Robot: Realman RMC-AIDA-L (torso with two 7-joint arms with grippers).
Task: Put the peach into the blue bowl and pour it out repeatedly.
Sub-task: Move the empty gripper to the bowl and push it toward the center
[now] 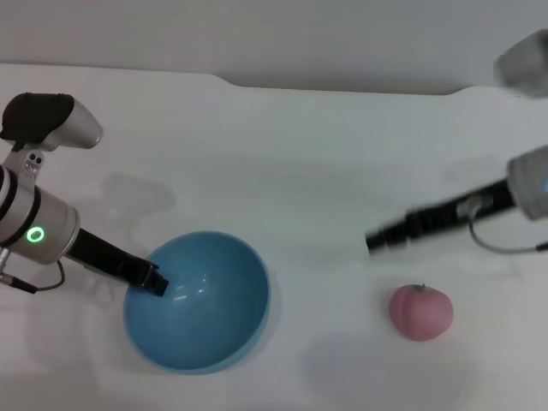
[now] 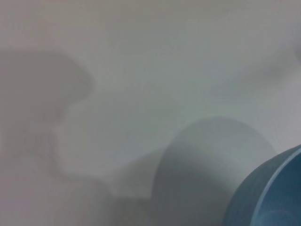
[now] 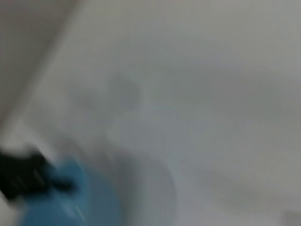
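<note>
The blue bowl is at the front left of the white table, upright with its opening facing up, and it looks empty. My left gripper is shut on the bowl's left rim. The pink peach lies on the table at the front right, well apart from the bowl. My right gripper hangs above the table just behind and to the left of the peach, not touching it. The bowl's rim shows in the left wrist view. The right wrist view shows the bowl with the left gripper on it.
The white table ends at a back edge against a grey wall. A grey part of my right arm shows at the far right back corner.
</note>
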